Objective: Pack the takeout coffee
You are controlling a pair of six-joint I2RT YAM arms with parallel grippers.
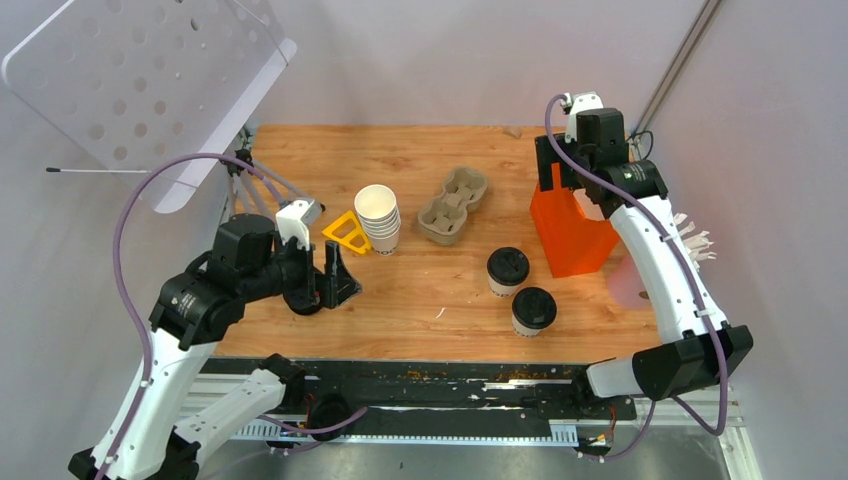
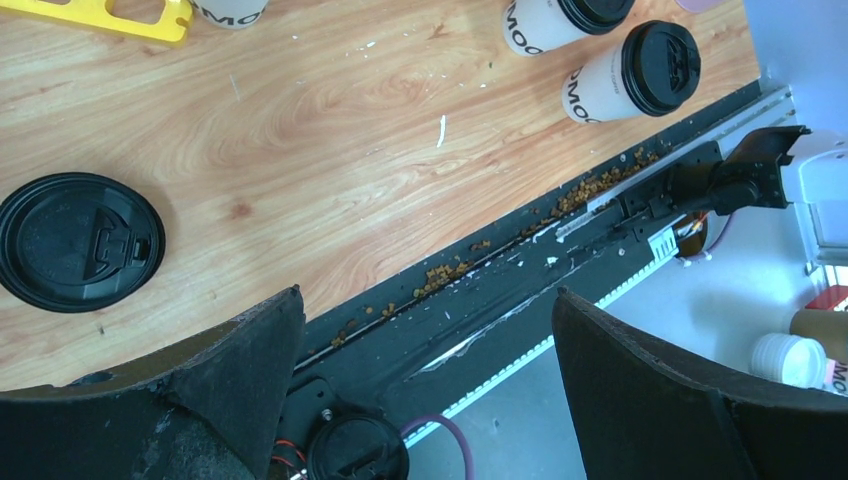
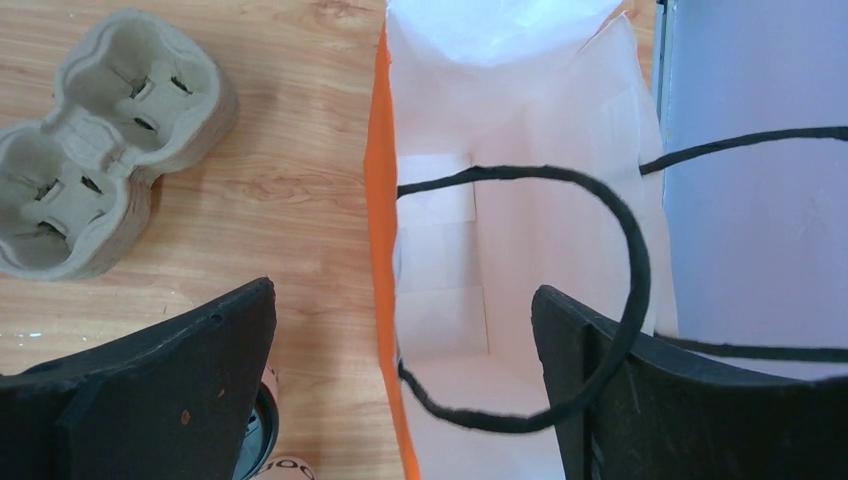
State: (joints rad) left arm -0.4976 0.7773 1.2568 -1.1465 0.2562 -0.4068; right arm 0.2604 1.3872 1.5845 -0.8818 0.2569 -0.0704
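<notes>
**Both end effectors wide and empty, coffees standing on the desk**

My left end effector [image 1: 338, 278] is spread wide and holds nothing. It hangs high over the left part of the desk [image 1: 430, 150], and in its wrist view [image 2: 428, 300] the desk's front edge shows between the fingers. Just beside it a loose black lid [image 2: 78, 242] lies flat on the wood. A yellow plastic piece [image 1: 348, 232] sits further back, with a stack of lidless white cups [image 1: 378, 217] next to it.

My right end effector [image 1: 575, 170] is also spread wide and empty. It is poised above the open mouth of the orange bag [image 1: 570, 235]. In its wrist view [image 3: 402, 292] I look down into the bag's white inside, where a black cord handle [image 3: 630, 260] loops across. A grey pulp cup carrier [image 3: 100, 140] rests to the bag's left.

The far takeout coffee [image 1: 508, 271] stands upright just left of the bag. The near takeout coffee [image 1: 533, 311] stands close beside it, toward the front edge. Both are lidded, with dark lettering on their sides, and both are well apart from my fingers.
</notes>
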